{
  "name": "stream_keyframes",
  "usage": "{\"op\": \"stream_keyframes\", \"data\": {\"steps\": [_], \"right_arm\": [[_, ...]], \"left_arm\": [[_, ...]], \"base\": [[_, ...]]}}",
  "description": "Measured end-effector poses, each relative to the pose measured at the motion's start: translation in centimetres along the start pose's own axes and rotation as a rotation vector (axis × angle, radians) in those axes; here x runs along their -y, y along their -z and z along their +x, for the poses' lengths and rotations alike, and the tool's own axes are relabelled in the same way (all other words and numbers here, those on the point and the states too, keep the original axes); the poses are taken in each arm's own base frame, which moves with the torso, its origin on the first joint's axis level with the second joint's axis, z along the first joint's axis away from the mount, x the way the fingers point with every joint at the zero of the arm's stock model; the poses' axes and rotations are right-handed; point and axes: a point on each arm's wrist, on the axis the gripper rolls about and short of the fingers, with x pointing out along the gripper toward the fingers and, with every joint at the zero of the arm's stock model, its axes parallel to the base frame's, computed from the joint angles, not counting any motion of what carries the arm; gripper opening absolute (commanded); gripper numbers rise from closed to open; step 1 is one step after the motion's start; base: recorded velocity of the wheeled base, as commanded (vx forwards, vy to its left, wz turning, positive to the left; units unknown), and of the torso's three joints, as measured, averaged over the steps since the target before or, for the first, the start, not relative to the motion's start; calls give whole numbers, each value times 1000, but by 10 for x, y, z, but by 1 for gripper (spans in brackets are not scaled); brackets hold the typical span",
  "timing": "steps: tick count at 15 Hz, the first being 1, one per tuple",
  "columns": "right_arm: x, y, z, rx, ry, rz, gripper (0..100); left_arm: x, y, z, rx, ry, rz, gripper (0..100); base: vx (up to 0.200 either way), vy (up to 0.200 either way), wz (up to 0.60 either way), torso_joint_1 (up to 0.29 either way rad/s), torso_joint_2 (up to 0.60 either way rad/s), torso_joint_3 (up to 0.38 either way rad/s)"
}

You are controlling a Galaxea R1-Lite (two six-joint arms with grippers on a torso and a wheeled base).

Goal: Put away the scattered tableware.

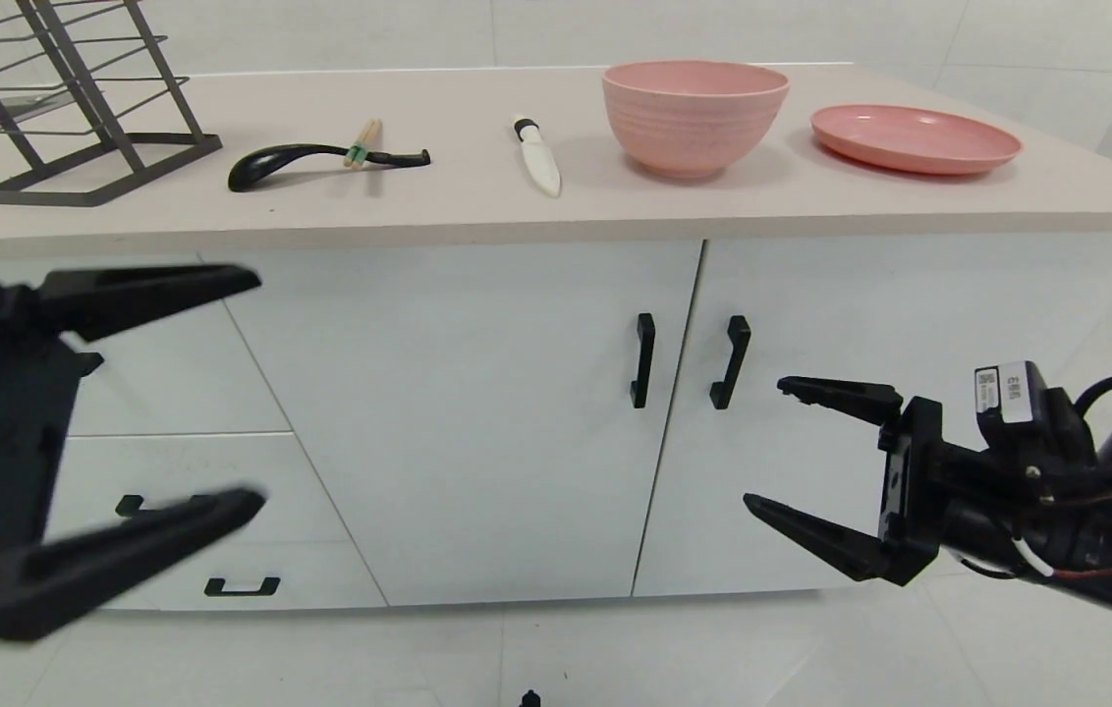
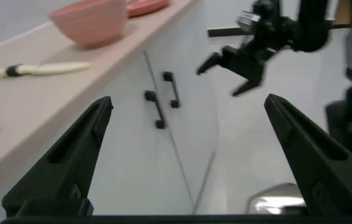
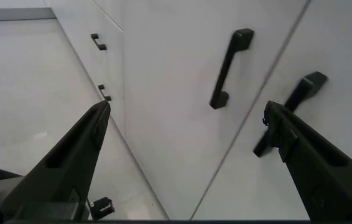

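Counter (image 1: 458,201): carries all the tableware, spread in a row along its top.
Pink bowl (image 1: 694,118): upright, right of centre.
Pink plate (image 1: 915,139): flat, just beside the bowl on its right, not touching it.
Knife (image 1: 541,162): white blade, black handle, lying flat left of the bowl.
Black spoon (image 1: 251,172): lying left of the knife; chopsticks (image 1: 364,142) rest across its handle.
Wire rack (image 1: 153,175): at the counter's left end, near the spoon.
Left gripper (image 1: 259,391): jaws spread wide and empty, in front of the drawers (image 1: 222,511); spoon and chopsticks lie on the counter above, well apart.
Right gripper (image 1: 764,443): jaws parted and empty, facing the right cabinet door, near the door handles (image 1: 731,361); bowl and plate lie above, well apart.
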Motion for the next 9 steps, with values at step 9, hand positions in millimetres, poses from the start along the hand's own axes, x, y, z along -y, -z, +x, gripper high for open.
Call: {"op": "stream_keyframes", "data": {"steps": [9], "right_arm": [[11,3,1,-6,35,-2,100]], "left_arm": [[-3,31,110,-65,181,-135,100]], "base": [[0,0,0,0,0,0]]}}
